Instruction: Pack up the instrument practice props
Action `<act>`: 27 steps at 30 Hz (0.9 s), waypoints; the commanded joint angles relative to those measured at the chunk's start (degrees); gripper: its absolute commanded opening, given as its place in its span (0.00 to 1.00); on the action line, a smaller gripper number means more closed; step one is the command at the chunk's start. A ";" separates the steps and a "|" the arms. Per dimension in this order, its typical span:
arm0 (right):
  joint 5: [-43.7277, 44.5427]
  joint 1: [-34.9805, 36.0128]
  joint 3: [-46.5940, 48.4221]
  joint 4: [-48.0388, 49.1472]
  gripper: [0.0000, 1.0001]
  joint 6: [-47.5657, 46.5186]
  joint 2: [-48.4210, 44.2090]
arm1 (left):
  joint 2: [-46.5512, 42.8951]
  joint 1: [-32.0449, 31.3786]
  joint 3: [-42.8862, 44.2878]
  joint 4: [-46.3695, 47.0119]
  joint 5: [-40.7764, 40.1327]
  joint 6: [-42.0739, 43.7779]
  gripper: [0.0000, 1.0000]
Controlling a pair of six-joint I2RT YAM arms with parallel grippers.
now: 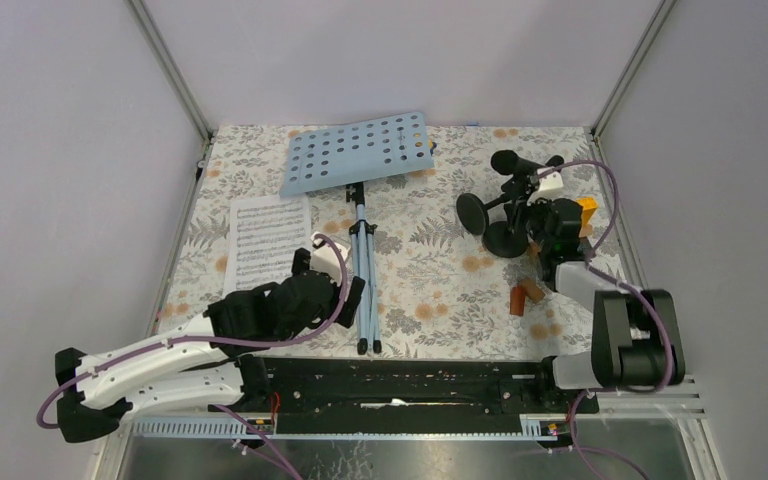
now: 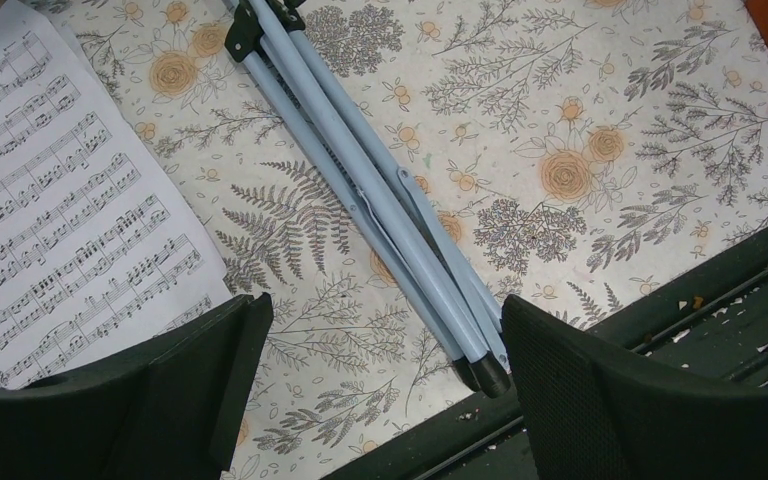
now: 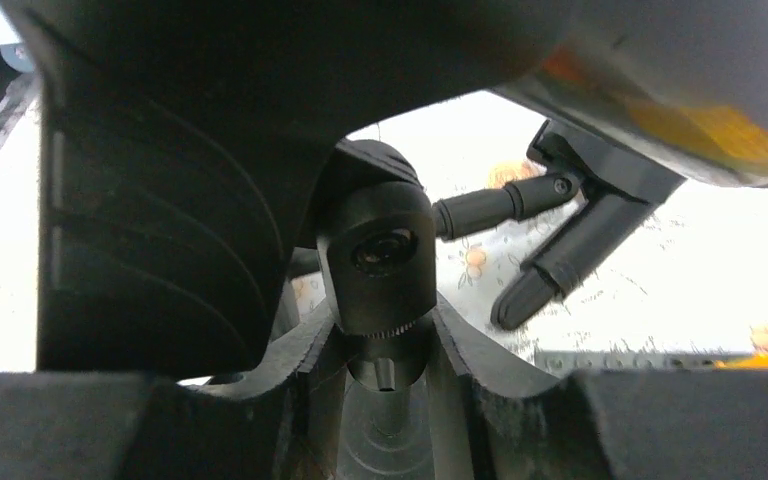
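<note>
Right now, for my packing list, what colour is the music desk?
Music desk: light blue, best in the top external view.

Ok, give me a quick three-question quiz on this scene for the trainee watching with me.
1. True or false: the left gripper is open, near the folded tripod.
2. The sheet music lies: A) on the blue desk; B) flat on the table, left of the tripod; C) in a gripper.
3. Which arm reaches to the microphone stands?
Key: 1 true; 2 B; 3 the right arm.
</note>
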 commanded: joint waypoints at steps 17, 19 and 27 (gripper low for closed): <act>0.79 21.49 -5.64 -16.72 0.00 10.69 -32.95 | -12.26 0.19 -3.13 13.49 0.06 -1.91 0.98; 4.27 26.82 -7.40 -11.68 0.00 11.62 -31.96 | -14.55 0.19 -5.13 17.01 0.52 -1.89 0.99; 28.08 46.65 -5.23 1.63 0.00 7.50 -18.61 | -22.99 0.15 -17.03 31.22 -2.79 0.77 0.99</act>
